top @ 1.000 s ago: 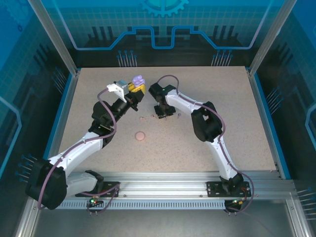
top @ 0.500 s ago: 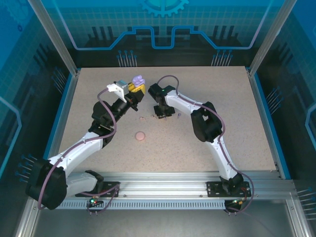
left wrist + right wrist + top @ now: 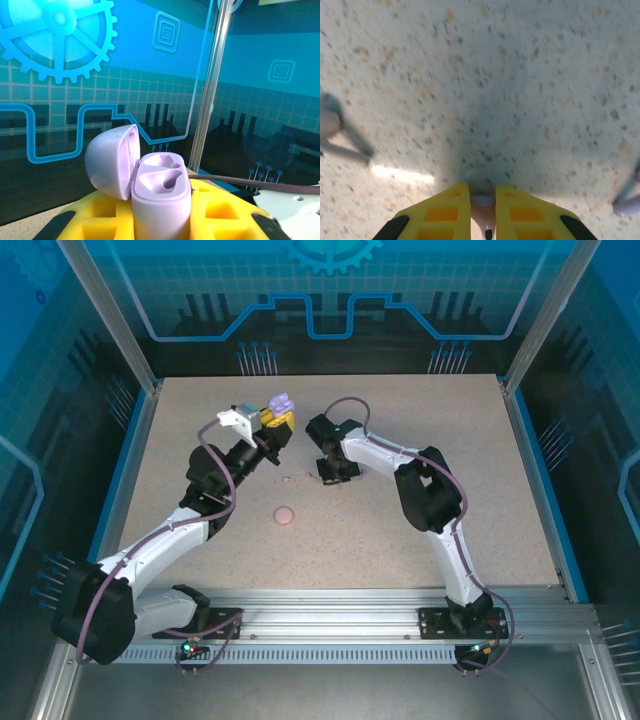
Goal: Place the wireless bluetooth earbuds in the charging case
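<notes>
Sitting in the narrow gap between the yellow fingers [image 3: 445, 212] of the right gripper [image 3: 482, 192], a pale earbud [image 3: 482, 210] fills that gap from side to side. The fingers are drawn in tight and clamped on it, right down at the speckled table [image 3: 520, 75]. Only the top of the earbud shows, a whitish pink. At the left edge of that wrist view lies a whitish bud [image 3: 327, 122], blurred, and at the right edge a greyish bud [image 3: 625, 205]. Both rest on the table, well apart from the gripper.

From above, the right gripper is tipped down onto the table around its middle, with a tiny pinkish bud [image 3: 288, 480] lying just to its left. A round pink case [image 3: 285, 514] lies closed on the table nearer the arm bases, apart from both grippers.

The purple case [image 3: 161, 200] is raised off the table a little left of the middle, standing upright and pinched at its base between the yellow fingers of the left gripper [image 3: 160, 220]. Its lid [image 3: 111, 162] is swung open to the left on its hinge, and two hollow wells face up in the lower half. In the overhead view this case sits just beside the wrist of the right arm, not touching it
</notes>
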Action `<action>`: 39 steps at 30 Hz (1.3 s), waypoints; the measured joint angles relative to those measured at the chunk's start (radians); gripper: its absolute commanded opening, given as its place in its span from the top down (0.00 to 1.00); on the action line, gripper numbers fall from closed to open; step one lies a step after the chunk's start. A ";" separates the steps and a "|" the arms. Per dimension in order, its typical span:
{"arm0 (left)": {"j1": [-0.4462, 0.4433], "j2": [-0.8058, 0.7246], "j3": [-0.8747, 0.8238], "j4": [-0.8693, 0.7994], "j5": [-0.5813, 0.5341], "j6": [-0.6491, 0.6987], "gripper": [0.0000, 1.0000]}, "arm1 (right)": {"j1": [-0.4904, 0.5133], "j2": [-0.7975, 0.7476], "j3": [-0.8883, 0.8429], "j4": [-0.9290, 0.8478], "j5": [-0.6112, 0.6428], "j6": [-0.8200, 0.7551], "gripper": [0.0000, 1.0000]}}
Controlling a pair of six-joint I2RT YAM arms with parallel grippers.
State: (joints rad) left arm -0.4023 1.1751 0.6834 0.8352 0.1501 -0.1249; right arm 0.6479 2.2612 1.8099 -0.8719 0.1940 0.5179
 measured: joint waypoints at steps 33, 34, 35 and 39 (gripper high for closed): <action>-0.179 0.055 -0.047 0.027 0.026 0.187 1.00 | -0.027 -0.822 -0.002 0.075 0.023 -0.092 0.85; -0.184 0.062 -0.047 0.027 0.025 0.193 1.00 | -0.027 -0.837 -0.002 0.088 0.013 -0.095 0.85; -0.190 0.070 -0.045 0.026 0.025 0.200 1.00 | -0.026 -0.849 -0.003 0.102 0.003 -0.097 0.85; -0.206 0.111 -0.016 0.023 0.022 0.214 1.00 | -0.015 -0.903 -0.057 0.189 -0.041 -0.108 0.85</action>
State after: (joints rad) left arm -0.6079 1.2861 0.6674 0.8585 0.1722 0.0887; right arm 0.6327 1.3586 1.7527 -0.6830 0.1532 0.4095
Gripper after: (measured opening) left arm 0.198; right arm 0.150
